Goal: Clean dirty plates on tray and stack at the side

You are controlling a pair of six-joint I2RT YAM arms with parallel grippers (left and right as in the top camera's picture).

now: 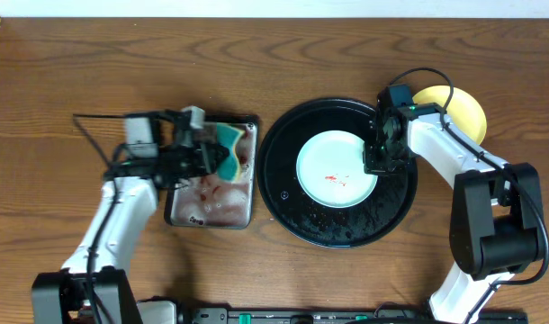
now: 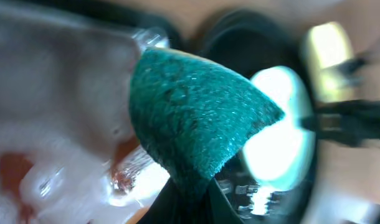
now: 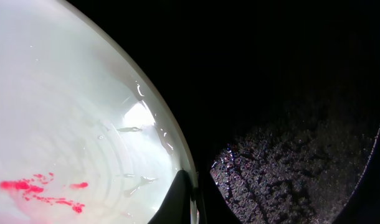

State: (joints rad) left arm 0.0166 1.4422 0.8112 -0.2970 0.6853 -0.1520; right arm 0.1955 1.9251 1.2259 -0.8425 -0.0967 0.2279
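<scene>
A pale mint-blue plate [image 1: 337,168] smeared with red sauce lies in the middle of the black tray [image 1: 292,205]. My right gripper [image 1: 375,160] is shut on that plate's right rim; the right wrist view shows one finger over the rim [image 3: 189,198] and red smears on the plate [image 3: 65,124]. A yellow plate [image 1: 468,112] lies on the table right of the tray, behind the right arm. My left gripper [image 1: 216,160] is shut on a green sponge [image 2: 196,118] above the grey metal pan [image 1: 202,216]. Only one mint-blue plate is in view.
The grey pan [image 2: 47,93] holds foamy water tinged red. The black tray's surface is wet with droplets [image 3: 289,168]. Cables trail from both arms over the wooden table.
</scene>
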